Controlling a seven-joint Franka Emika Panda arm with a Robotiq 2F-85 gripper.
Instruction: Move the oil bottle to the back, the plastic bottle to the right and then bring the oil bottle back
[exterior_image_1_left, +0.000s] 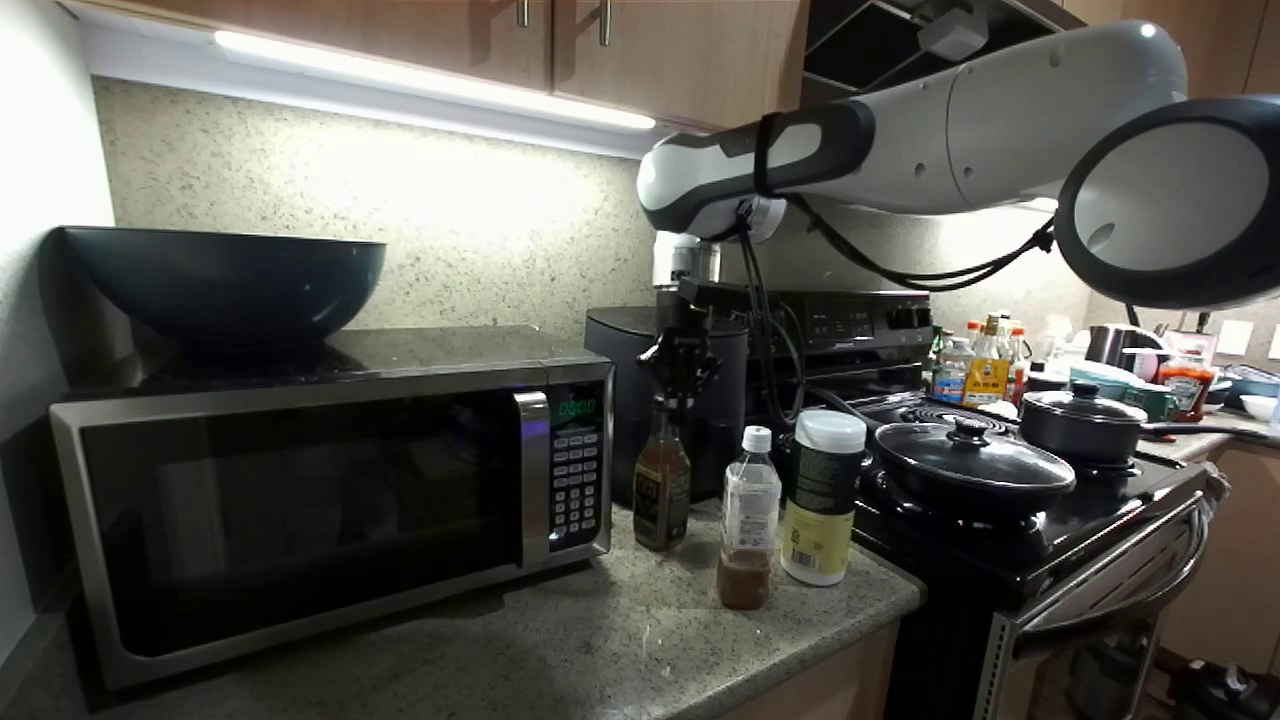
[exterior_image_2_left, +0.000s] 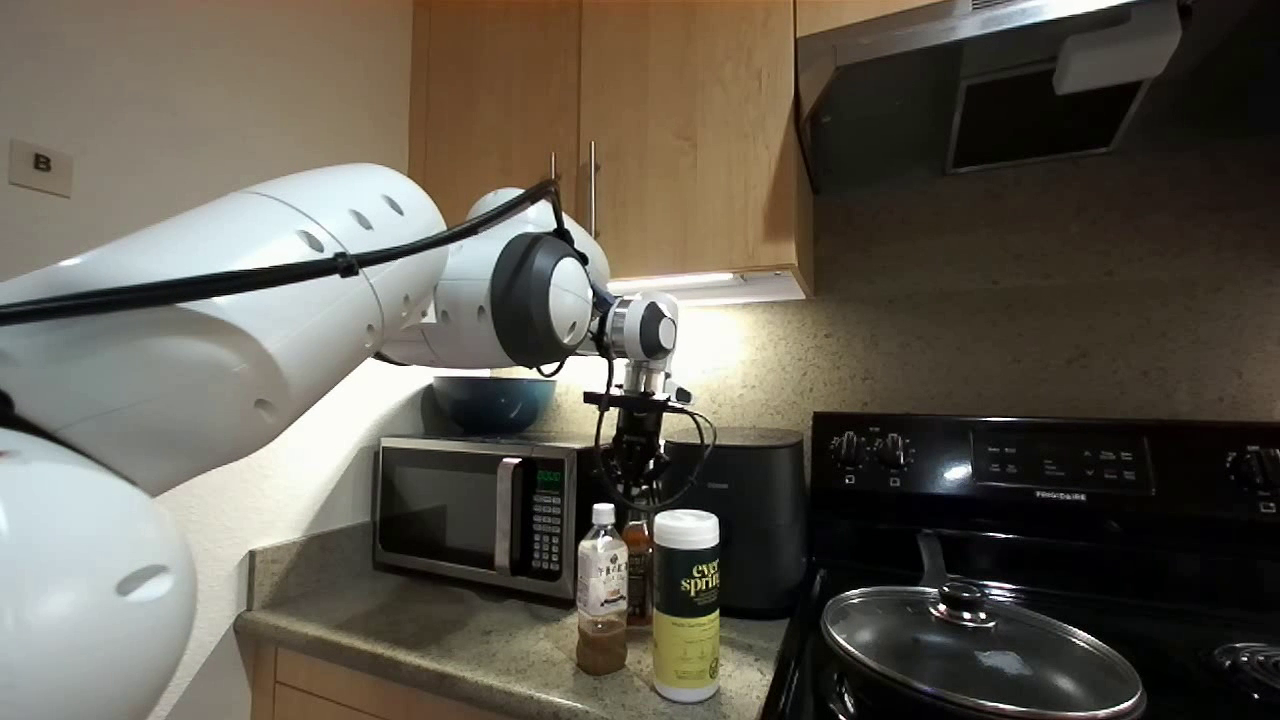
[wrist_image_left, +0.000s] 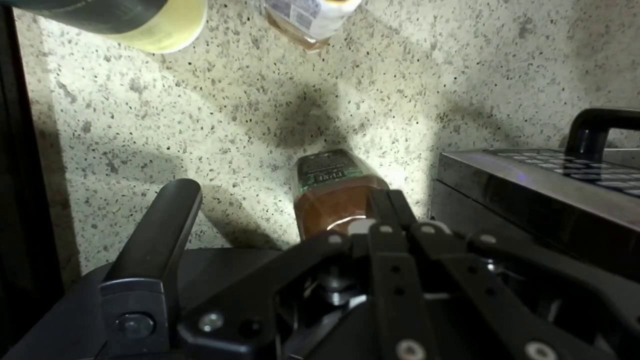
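Oil bottle, top hidden by end effector

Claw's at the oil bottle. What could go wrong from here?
1. The claw is shut, but no grip on the oil bottle is clear, so a lift may leave it standing or tip it.
2. The black appliance stands just behind the oil bottle; pushing it back might bump that.
3. In both exterior views the white-lidded jar stands just right of the plastic bottle; moving that bottle right could knock the jar over.
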